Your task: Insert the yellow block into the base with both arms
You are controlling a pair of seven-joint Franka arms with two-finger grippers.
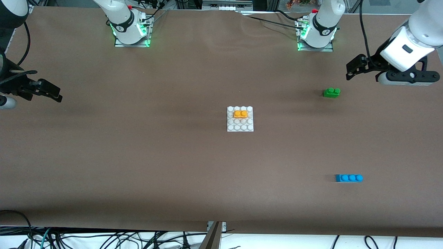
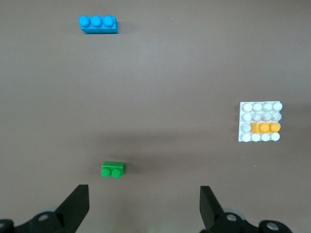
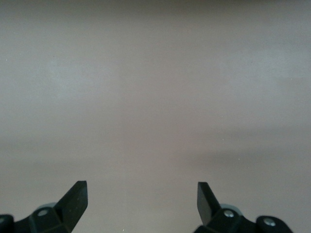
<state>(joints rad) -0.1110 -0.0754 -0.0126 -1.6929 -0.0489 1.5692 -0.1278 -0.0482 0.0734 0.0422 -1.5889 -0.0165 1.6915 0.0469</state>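
1. Front view: yellow block point(image 1: 240, 113) sits seated on the base point(image 1: 240, 127) at mid-surface point(image 1: 173, 166), in the second stud row counted from the robots' bases. My left end effector point(image 1: 354, 67) hangs at the left arm's end, above the surface just beside the green brick point(image 1: 331, 92). My right end effector point(image 1: 46, 90) hangs over the right arm's end. The blue brick point(image 1: 349, 178) lies nearer the camera than the green one.
2. Left wrist view: my left end effector point(image 2: 144, 206) is spread wide, empty. Green brick point(image 2: 113, 169), blue brick point(image 2: 98, 24), base point(image 2: 243, 138) and yellow block point(image 2: 265, 127) all lie well apart from the fingers point(image 2: 77, 204).
3. Right wrist view: my right end effector point(image 3: 142, 204) gapes wide, holding nothing, over bare surface point(image 3: 155, 97).
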